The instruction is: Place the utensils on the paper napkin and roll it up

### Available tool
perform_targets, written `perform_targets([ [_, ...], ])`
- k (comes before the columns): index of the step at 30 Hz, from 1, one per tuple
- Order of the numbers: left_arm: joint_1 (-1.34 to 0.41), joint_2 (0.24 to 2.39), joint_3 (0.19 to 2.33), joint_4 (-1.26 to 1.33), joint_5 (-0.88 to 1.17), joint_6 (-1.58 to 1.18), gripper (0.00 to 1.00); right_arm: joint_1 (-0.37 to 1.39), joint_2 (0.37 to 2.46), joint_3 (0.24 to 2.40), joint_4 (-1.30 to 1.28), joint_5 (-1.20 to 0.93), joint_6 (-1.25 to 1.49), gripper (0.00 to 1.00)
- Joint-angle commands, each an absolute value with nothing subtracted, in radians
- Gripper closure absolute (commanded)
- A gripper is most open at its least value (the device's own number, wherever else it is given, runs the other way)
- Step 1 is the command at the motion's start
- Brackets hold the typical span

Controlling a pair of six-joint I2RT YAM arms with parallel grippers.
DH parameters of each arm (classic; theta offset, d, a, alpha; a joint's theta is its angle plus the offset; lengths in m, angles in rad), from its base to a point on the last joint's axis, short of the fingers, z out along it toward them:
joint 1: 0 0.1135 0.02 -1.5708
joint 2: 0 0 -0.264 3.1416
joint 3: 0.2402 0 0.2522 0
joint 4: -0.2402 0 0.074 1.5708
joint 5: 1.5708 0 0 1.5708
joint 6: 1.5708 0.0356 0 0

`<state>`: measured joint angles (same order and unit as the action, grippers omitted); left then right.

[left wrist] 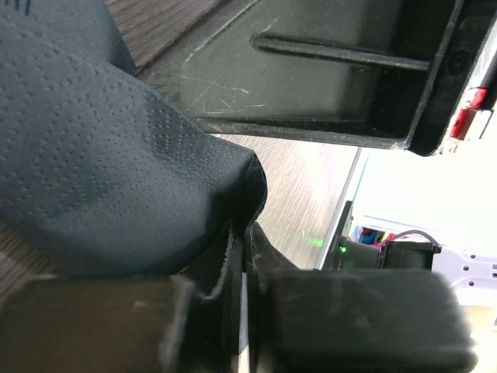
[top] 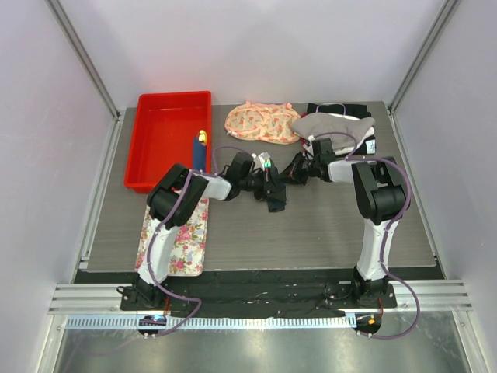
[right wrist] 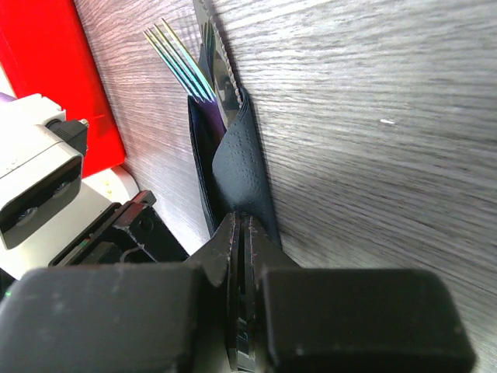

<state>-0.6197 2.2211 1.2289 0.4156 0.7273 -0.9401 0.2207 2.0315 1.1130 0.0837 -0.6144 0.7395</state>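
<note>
Utensils [right wrist: 221,78] sit wrapped in napkin [right wrist: 237,167]; L gripper [left wrist: 239,264] & R gripper [right wrist: 242,249] both pinch it; roll looks unfinished.

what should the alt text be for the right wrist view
The right tool is shut on the near end of a rolled dark paper napkin, with the grey wood-grain table behind it. The iridescent tines of a fork and the blade of a knife poke out of the roll's far end; a red bin fills the left edge.
</note>
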Motion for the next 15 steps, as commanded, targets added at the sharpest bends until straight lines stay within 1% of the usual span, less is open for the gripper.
perform_targets([
  [1, -0.617, 2.273, 1.215, 0.354, 0.678, -0.896, 0.87, 0.226, 2.053, 1.095, -0.069, -0.485, 0.650, 0.97],
  [2, -0.615, 2.275, 1.212, 0.345, 0.678, -0.893, 0.83, 0.218, 2.046, 1.103, -0.077, -0.497, 0.643, 0.93],
  [3, -0.611, 2.278, 1.210, 0.335, 0.683, -0.890, 0.74, 0.201, 2.025, 1.111, -0.099, -0.508, 0.635, 0.88],
  [5, -0.607, 2.281, 1.215, 0.328, 0.696, -0.881, 0.64, 0.177, 2.002, 1.143, -0.133, -0.552, 0.614, 0.77],
  [6, -0.607, 2.283, 1.221, 0.319, 0.701, -0.870, 0.55, 0.152, 1.990, 1.153, -0.147, -0.570, 0.604, 0.73],
  [7, -0.607, 2.286, 1.226, 0.292, 0.706, -0.856, 0.52, 0.143, 1.967, 1.184, -0.169, -0.590, 0.579, 0.65],
  [9, -0.607, 2.289, 1.230, 0.291, 0.718, -0.847, 0.43, 0.126, 1.942, 1.207, -0.221, -0.604, 0.549, 0.57],
  [10, -0.607, 2.287, 1.232, 0.284, 0.722, -0.835, 0.40, 0.117, 1.922, 1.224, -0.236, -0.610, 0.519, 0.52],
  [11, -0.609, 2.286, 1.232, 0.284, 0.727, -0.831, 0.38, 0.117, 1.916, 1.229, -0.267, -0.614, 0.508, 0.44],
  [12, -0.609, 2.284, 1.232, 0.284, 0.729, -0.825, 0.35, 0.115, 1.911, 1.232, -0.278, -0.615, 0.494, 0.41],
  [14, -0.609, 2.281, 1.233, 0.272, 0.730, -0.807, 0.35, 0.115, 1.907, 1.230, -0.304, -0.626, 0.466, 0.36],
  [15, -0.609, 2.281, 1.233, 0.268, 0.733, -0.801, 0.34, 0.115, 1.910, 1.227, -0.308, -0.630, 0.460, 0.36],
])
